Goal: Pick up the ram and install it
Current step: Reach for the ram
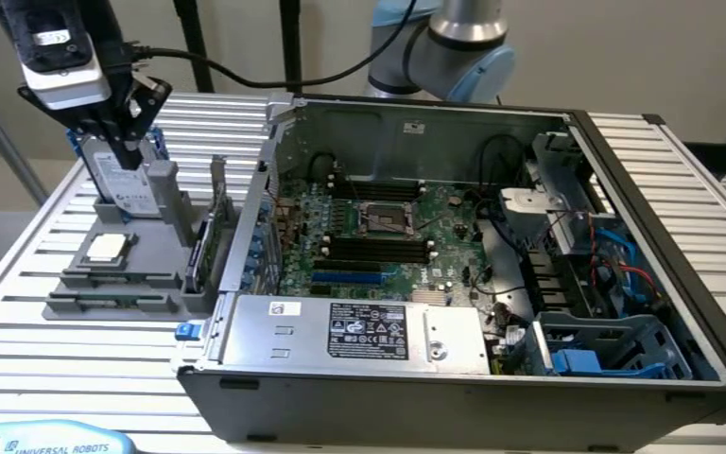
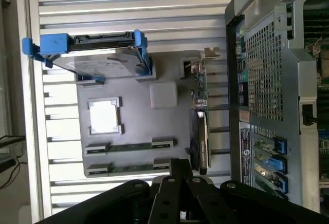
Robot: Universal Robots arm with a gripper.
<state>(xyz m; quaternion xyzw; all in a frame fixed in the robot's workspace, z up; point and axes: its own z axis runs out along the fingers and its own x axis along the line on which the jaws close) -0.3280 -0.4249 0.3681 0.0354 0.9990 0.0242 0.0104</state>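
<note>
Two ram sticks lie flat in the slots of a grey holder (image 1: 73, 307) on the slatted table: one ram (image 2: 131, 146) and a second ram (image 2: 128, 168) beside it, seen as thin green strips (image 1: 109, 301) at the holder's near end. My gripper (image 1: 126, 156) hangs above the holder's far end, over the hard drive, well above the sticks. Its fingers (image 2: 177, 175) are pressed together and hold nothing. The open computer case (image 1: 464, 378) lies to the exterior view's right, and the black memory slots (image 1: 376, 248) on its motherboard show.
On the holder also sit a hard drive in a blue caddy (image 2: 92, 62), a square silver processor (image 2: 104, 116) and an upright green expansion card (image 2: 201, 131). The case's perforated wall (image 2: 264, 75) stands close beside the card. A power supply (image 1: 351, 331) fills the case's near side.
</note>
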